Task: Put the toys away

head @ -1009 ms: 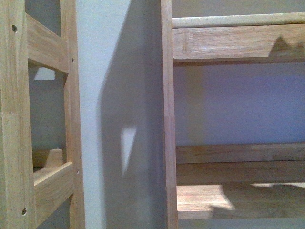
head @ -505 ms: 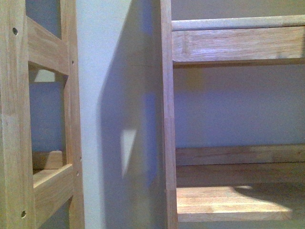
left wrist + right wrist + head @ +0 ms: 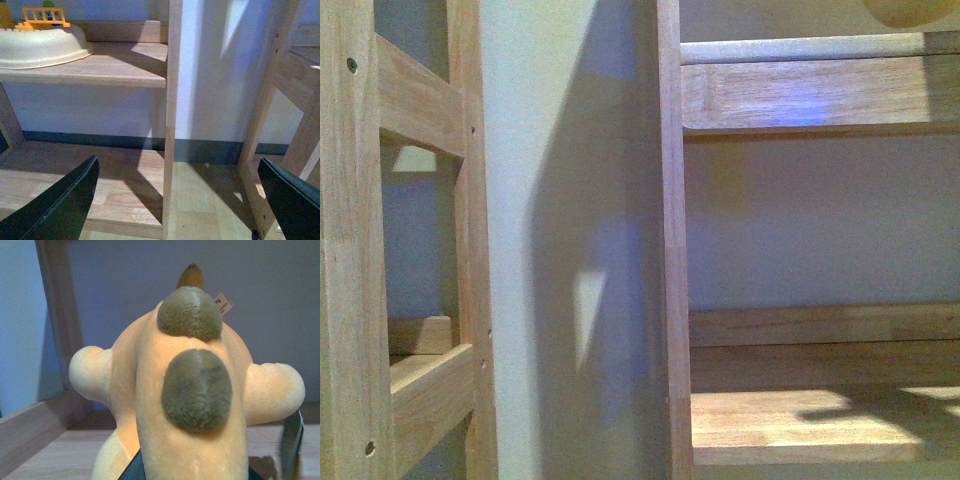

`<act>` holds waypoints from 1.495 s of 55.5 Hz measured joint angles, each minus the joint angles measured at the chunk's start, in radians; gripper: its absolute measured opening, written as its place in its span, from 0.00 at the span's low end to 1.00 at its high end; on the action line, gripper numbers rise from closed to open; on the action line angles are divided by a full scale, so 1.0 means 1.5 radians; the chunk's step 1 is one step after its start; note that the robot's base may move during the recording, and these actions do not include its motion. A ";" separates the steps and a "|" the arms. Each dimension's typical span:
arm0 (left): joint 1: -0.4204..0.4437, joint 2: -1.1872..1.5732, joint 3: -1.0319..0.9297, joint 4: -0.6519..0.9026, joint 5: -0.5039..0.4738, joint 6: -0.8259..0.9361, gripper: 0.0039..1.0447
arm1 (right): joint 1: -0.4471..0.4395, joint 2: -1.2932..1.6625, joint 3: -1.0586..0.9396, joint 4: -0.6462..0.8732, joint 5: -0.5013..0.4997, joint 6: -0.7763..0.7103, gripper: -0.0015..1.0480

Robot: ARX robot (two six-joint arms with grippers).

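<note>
Because the plush animal (image 3: 185, 405) filled most of the right wrist view, its make could be read closely: a short-piled orange-yellow skin with two grey-brown patches down the middle, two pale stubby limbs sticking out at 9 and 3 o'clock, a brown tip at 12 o'clock and a white sewn tag beside it. It looked light, soft and squashy, not fragile, with a nap that should give grip rather than slide; the likely trouble was that it would sag or roll if pinched by a limb, so the thick middle of the body seemed the better place to hold it. The right gripper (image 3: 210, 472) appeared to have it there, dark jaw parts showing at 6 and 4 o'clock against the body, closed in on the toy, which hung above a wooden shelf board (image 3: 45, 460). In the front view only a yellow sliver of the toy (image 3: 910, 12) showed, at 1 o'clock above the upper shelf rail (image 3: 820, 90). The left gripper (image 3: 175, 200) held nothing, its two black jaws spread wide apart toward 7 and 4 o'clock, low before a wooden upright (image 3: 172, 115). By count: one plush toy, two grippers, and on a shelf at 10 o'clock in the left wrist view one cream bowl (image 3: 40, 47) with one orange toy fence piece (image 3: 45, 17) on top of it.
</note>
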 joint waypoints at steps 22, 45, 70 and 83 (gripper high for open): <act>0.000 0.000 0.000 0.000 0.000 0.000 0.94 | 0.089 0.140 0.117 -0.016 0.024 0.028 0.07; 0.000 0.000 0.000 0.000 0.000 0.000 0.94 | 0.172 0.207 0.165 -0.012 0.063 0.057 0.07; 0.000 0.000 0.000 0.000 0.000 0.000 0.94 | 0.208 0.211 0.149 -0.002 0.087 0.069 0.12; 0.000 0.000 0.000 0.000 0.000 0.000 0.94 | 0.196 0.202 0.138 -0.013 0.099 0.076 0.45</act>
